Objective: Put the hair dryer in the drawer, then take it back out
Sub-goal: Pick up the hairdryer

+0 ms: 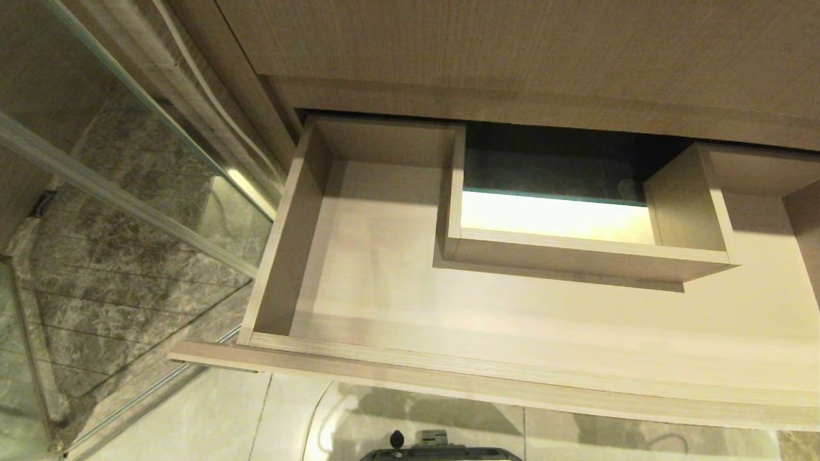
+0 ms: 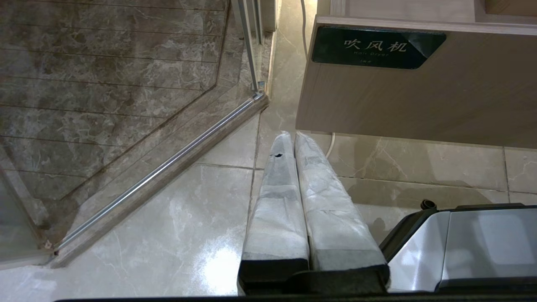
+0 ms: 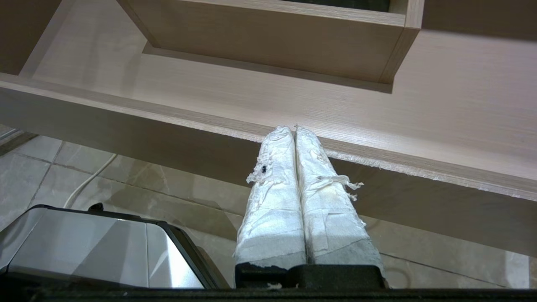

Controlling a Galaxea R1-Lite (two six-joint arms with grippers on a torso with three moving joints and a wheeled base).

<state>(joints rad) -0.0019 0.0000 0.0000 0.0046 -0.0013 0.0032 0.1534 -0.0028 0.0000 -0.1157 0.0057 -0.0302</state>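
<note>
The light wood-grain drawer stands pulled out wide under the cabinet, with nothing lying on its floor; a box-shaped cutout rises in its middle. Its flat front carries a dark label plate. The hair dryer is out of view. My left gripper hangs shut and holding nothing over the floor tiles, just below the drawer front's left corner. My right gripper is shut and holds nothing, its tips just below the drawer's front rim. Neither arm shows in the head view.
A glass shower screen with a metal floor rail stands to the left of the drawer. A white cord runs down the wall there. My own base sits on the marble tiles below the drawer front.
</note>
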